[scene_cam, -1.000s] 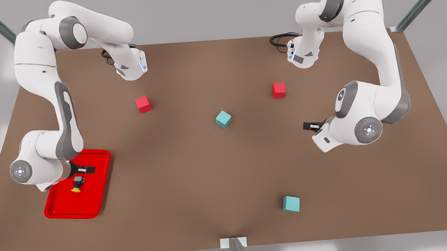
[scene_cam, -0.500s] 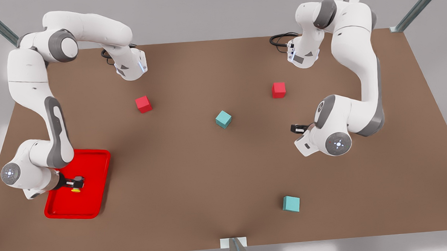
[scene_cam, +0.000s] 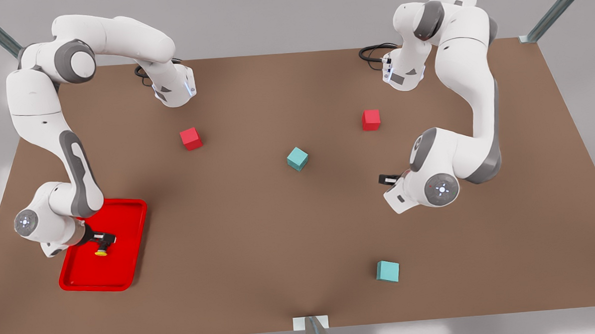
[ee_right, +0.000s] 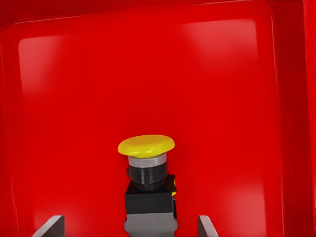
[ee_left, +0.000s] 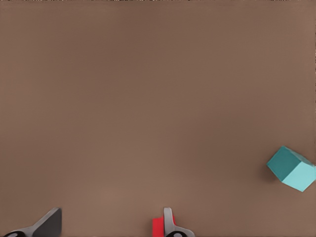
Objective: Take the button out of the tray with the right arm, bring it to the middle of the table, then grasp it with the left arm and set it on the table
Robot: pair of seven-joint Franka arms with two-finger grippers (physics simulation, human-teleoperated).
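Right gripper, fingers spread wide, straddles the small, rigid, likely light button in the tray; grip its boxy base, while the left gripper waits with fingers apart.

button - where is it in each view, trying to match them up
Front view: the button lies in the tray, near the front view's left edge, at the right gripper.
Right wrist view: the button lies centred, low, on the tray.
Left wrist view: not in it.
Shared landmark: the red tray.
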